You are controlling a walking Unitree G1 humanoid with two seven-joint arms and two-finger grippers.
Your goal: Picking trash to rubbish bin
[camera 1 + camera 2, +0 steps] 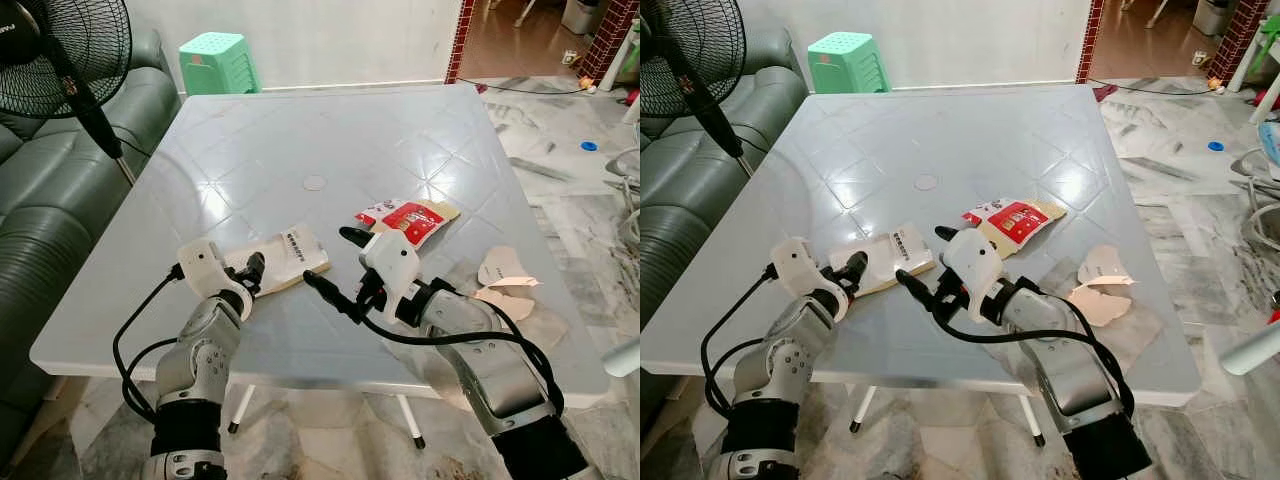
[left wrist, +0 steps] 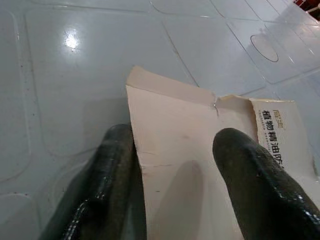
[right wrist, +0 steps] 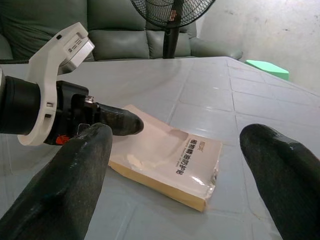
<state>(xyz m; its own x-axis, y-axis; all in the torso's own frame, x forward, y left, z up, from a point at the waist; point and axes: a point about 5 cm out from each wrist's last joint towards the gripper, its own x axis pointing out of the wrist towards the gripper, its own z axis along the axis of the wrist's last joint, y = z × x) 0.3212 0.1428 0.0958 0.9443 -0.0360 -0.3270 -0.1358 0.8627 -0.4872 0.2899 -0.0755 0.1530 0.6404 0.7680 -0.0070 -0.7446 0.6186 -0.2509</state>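
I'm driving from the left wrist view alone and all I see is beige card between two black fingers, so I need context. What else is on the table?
Observer: A red and white snack wrapper lies farther in on the white table, just beyond the right gripper.
Operator: Is the right gripper holding anything?
Observer: No. Its fingers are spread wide, and its camera looks across at the flat beige packet you are on.
Operator: How do I sit on the packet?
Observer: The left gripper is at the packet's left end, well in from the table's front edge.
Operator: Any more trash?
Observer: Torn beige paper pieces lie near the table's right edge.
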